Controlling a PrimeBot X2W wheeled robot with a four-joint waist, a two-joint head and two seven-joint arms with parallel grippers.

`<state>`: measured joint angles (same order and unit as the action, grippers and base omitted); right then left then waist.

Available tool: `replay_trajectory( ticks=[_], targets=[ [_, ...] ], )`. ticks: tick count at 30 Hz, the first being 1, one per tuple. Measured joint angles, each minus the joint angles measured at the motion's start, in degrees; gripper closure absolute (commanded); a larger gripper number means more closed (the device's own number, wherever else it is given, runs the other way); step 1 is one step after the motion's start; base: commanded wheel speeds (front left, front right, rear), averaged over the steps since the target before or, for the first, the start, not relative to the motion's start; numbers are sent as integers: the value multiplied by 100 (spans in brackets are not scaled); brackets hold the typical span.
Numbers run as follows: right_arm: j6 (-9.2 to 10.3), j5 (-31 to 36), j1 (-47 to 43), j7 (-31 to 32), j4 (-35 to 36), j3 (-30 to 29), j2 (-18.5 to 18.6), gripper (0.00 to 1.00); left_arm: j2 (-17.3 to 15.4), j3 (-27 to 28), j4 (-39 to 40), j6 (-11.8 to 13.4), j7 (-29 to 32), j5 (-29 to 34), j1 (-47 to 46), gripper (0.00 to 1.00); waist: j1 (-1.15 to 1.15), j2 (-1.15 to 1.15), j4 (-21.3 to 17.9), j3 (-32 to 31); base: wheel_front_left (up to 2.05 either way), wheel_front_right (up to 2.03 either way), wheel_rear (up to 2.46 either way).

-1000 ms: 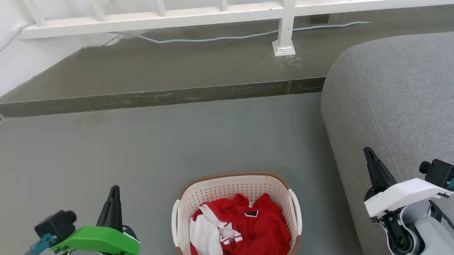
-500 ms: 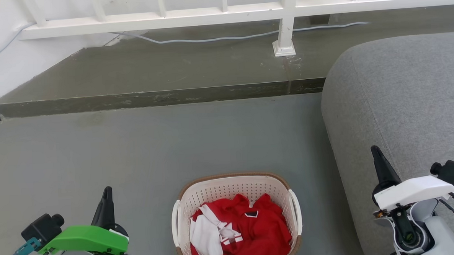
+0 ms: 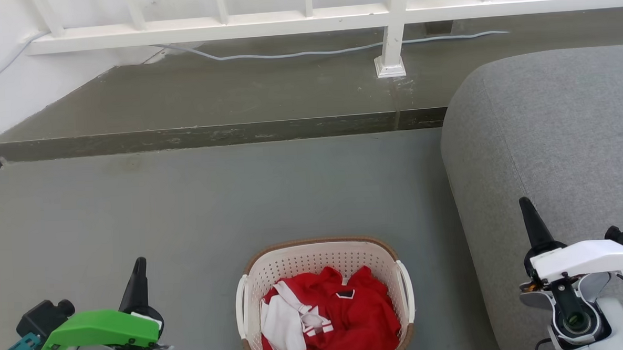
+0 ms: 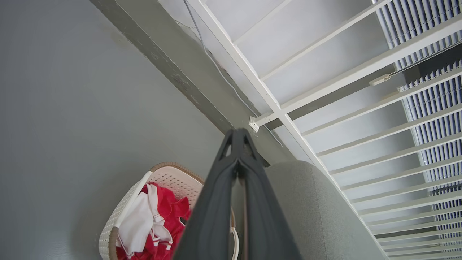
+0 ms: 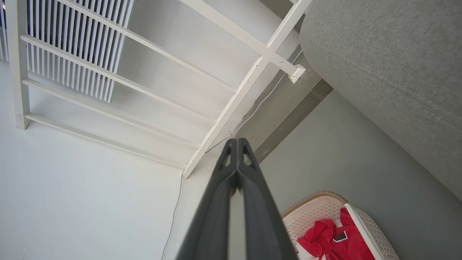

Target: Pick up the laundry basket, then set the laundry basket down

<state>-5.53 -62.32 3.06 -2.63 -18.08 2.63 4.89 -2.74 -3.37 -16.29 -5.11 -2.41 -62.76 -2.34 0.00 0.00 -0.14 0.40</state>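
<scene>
Currently: left fingers (image 4: 220,202) are pressed together tip to tip, with nothing between them. Right fingers (image 5: 216,202) are likewise clenched on nothing. Both pairs point up toward the white railing (image 3: 284,23), not down at the load.

Laundry basket (image 3: 315,261) stands upright on the grey floor (image 3: 239,199), between the two arms and apart from both. The left fingers are off to its left. The right fingers are well off to its right, over the edge of the grey sofa (image 3: 551,133). Red and white clothes (image 3: 349,320) are heaped inside. The white loop handles (image 3: 240,309), one on each side, are both free. The basket's near edge is cut off at the bottom of the head view.

Step in hand: not settled by this moment. A basket on the floor with both arms clear fits an approach ahead of the lift. It fits equally well arms drawn off once it has been put down. I cannot tell which.

Handling, as a judgement: any carry would go by the two side handles, with both arms together and the basket level. The thin perforated wall may flex, and the loose clothes could shift if it tips. The sofa is close on the right, so that arm has little room.
</scene>
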Motion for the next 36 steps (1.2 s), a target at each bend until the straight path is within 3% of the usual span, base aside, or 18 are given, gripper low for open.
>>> replay_trajectory(
  ticks=[36],
  targets=[
    [-100, -2229, 13, 656, 119, -778, -188, 100, 37, 605, 13, -146, 649, -2191, -81, 100, 0, 0, 10, -19, 0, 0, 0]
  ],
)
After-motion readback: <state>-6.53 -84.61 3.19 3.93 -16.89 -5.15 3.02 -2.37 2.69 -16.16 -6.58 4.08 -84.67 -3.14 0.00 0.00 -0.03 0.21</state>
